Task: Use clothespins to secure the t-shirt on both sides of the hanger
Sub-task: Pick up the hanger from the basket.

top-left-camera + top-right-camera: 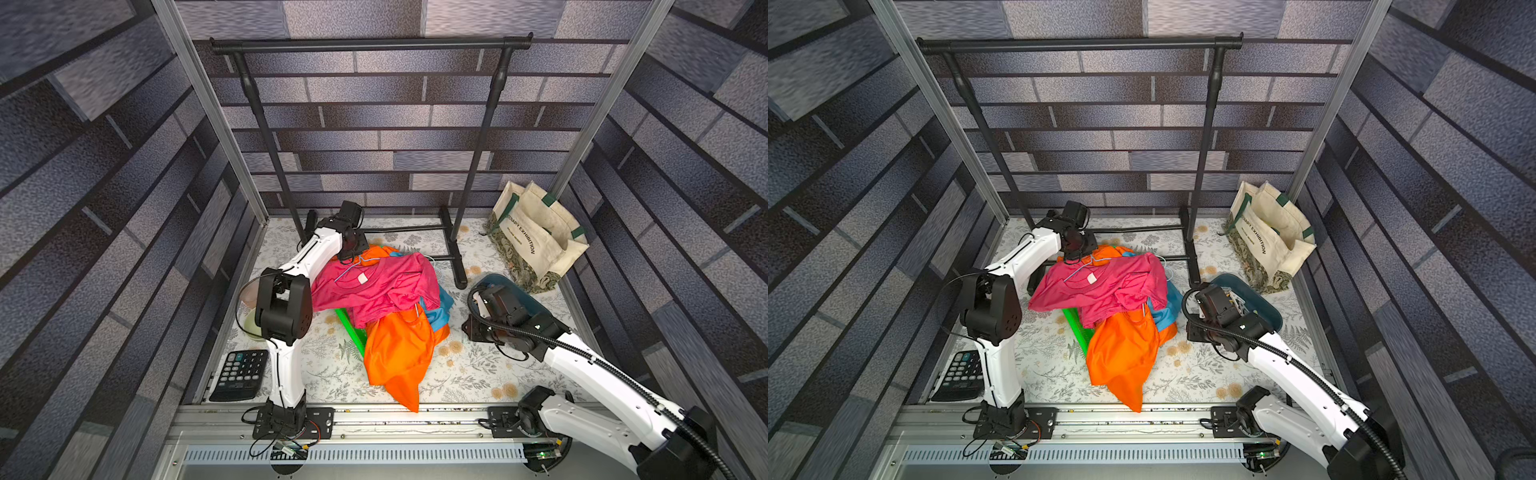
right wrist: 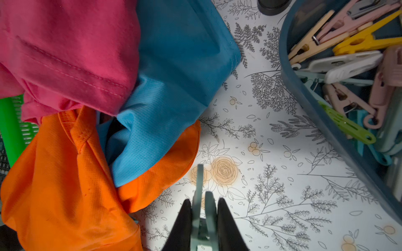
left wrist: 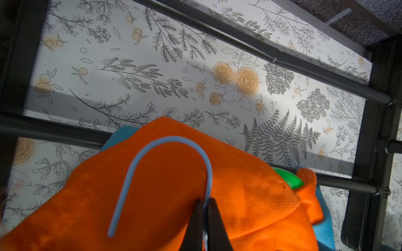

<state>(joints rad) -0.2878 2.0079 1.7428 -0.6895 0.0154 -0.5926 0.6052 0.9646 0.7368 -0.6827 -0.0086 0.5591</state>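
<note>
Pink t-shirt [image 1: 374, 286] lies unpinned on the heap [image 1: 395, 353], left gripper [image 3: 204, 202] pinching the hanger's hook [image 3: 169, 139], right gripper [image 2: 203, 202] clamping a mint clothespin [image 2: 199, 184] near the tub [image 2: 306, 97] of spares: both sides left to pin

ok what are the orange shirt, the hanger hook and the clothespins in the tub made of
orange shirt: likely synthetic sports mesh, fine pinhole weave, faint sheen. hanger hook: probably coated wire, thin, smooth matte pale blue. clothespins: moulded plastic, matte pastels, metal springs showing.
</note>
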